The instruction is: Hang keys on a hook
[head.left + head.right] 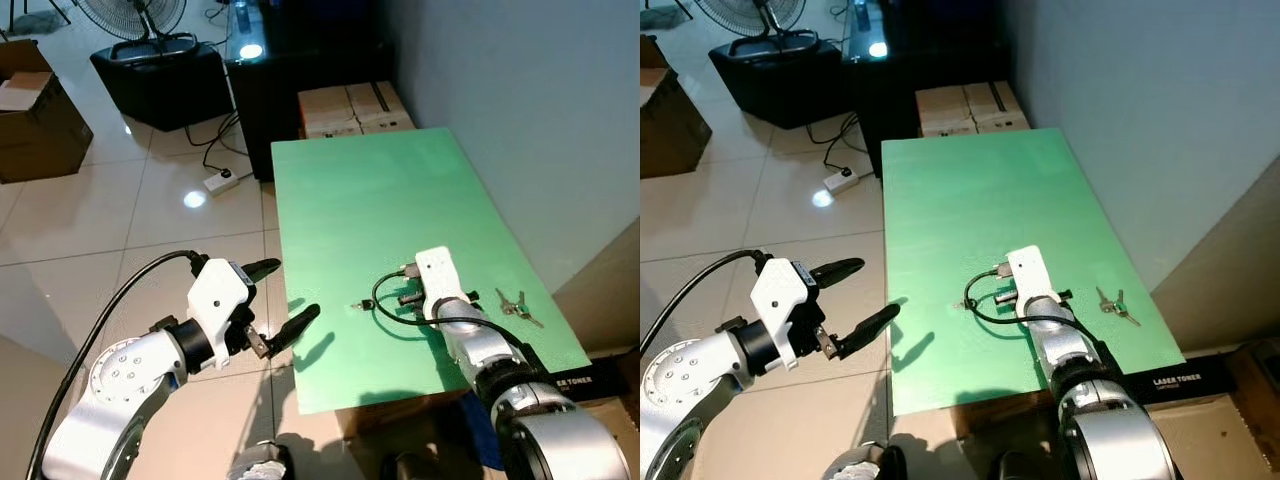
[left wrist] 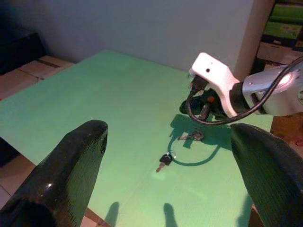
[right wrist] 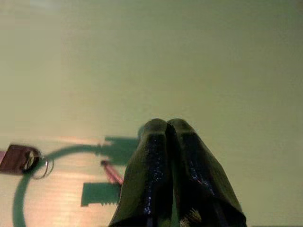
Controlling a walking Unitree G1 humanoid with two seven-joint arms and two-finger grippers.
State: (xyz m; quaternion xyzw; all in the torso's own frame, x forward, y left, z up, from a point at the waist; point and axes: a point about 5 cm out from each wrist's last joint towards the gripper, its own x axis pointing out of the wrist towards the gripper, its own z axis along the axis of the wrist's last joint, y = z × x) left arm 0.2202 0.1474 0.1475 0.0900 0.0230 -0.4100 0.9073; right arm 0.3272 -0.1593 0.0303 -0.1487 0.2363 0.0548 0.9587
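A small black-headed key on a ring (image 1: 366, 303) lies on the green table (image 1: 380, 190), near its front. A second small key (image 2: 191, 136) lies just beside it, under my right gripper (image 1: 406, 297). That gripper hovers low over the table with its fingers (image 3: 165, 156) pressed together and nothing seen between them. The right wrist view has the ringed key (image 3: 21, 158) close by on the table. A bunch of silver keys (image 1: 517, 306) lies near the table's right edge. My left gripper (image 1: 285, 297) hangs open off the table's left edge, above the floor.
A grey wall runs along the table's right side. Cardboard boxes (image 1: 355, 108) stand at the table's far end, with a black cabinet (image 1: 290, 60) behind. On the tiled floor are a power strip (image 1: 222, 181), a fan base (image 1: 160, 45) and an open carton (image 1: 35, 110).
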